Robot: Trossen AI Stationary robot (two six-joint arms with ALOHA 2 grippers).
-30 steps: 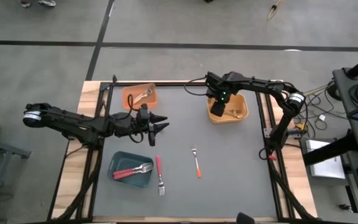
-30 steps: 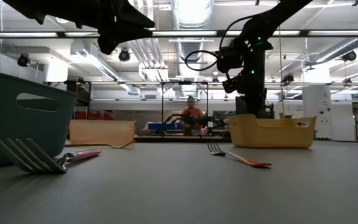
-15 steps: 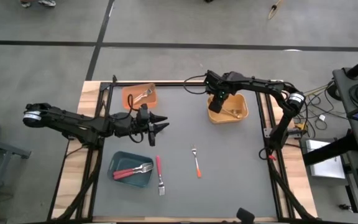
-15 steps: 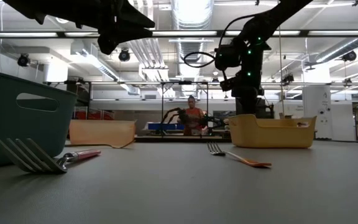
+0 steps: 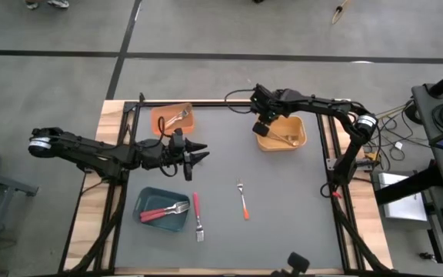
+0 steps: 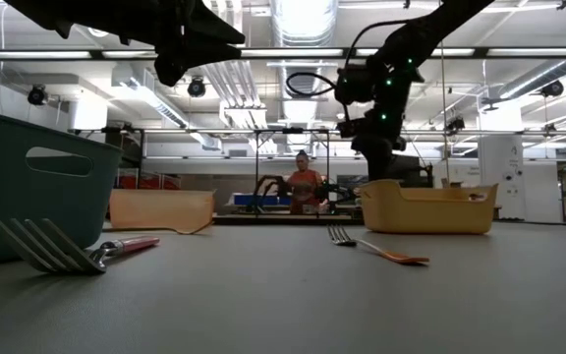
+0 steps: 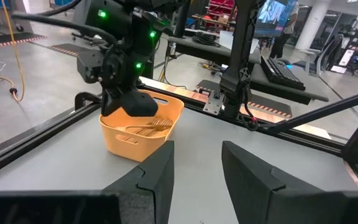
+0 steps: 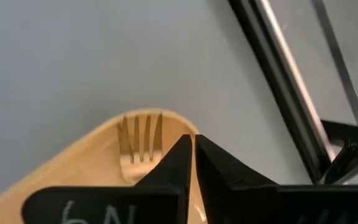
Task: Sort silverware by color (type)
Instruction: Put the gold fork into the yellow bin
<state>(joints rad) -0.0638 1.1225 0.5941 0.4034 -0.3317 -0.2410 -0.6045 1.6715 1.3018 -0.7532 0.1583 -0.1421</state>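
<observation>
The silverware is thin forks. A red-handled fork (image 5: 197, 212) and an orange-handled fork (image 5: 242, 198) lie loose on my grey mat (image 5: 283, 200), well apart. More red-handled forks (image 5: 162, 211) sit in the teal bin (image 5: 161, 222), one fork (image 5: 177, 118) in the orange bin (image 5: 173, 120), and gold forks (image 5: 287, 140) in the yellow-orange bin (image 5: 281, 134).

My right gripper (image 5: 264, 123) hangs over that bin's near-left rim, its fingers (image 8: 185, 158) pressed together with nothing between them. My left gripper (image 5: 198, 152) hovers mid-table below the orange bin, fingers (image 7: 157, 168) spread apart and empty.

The mat's middle and right side lie bare around the loose forks. A black frame (image 5: 333, 154) edges the table; beyond it, a person (image 6: 304, 180) sits far back in the workshop.
</observation>
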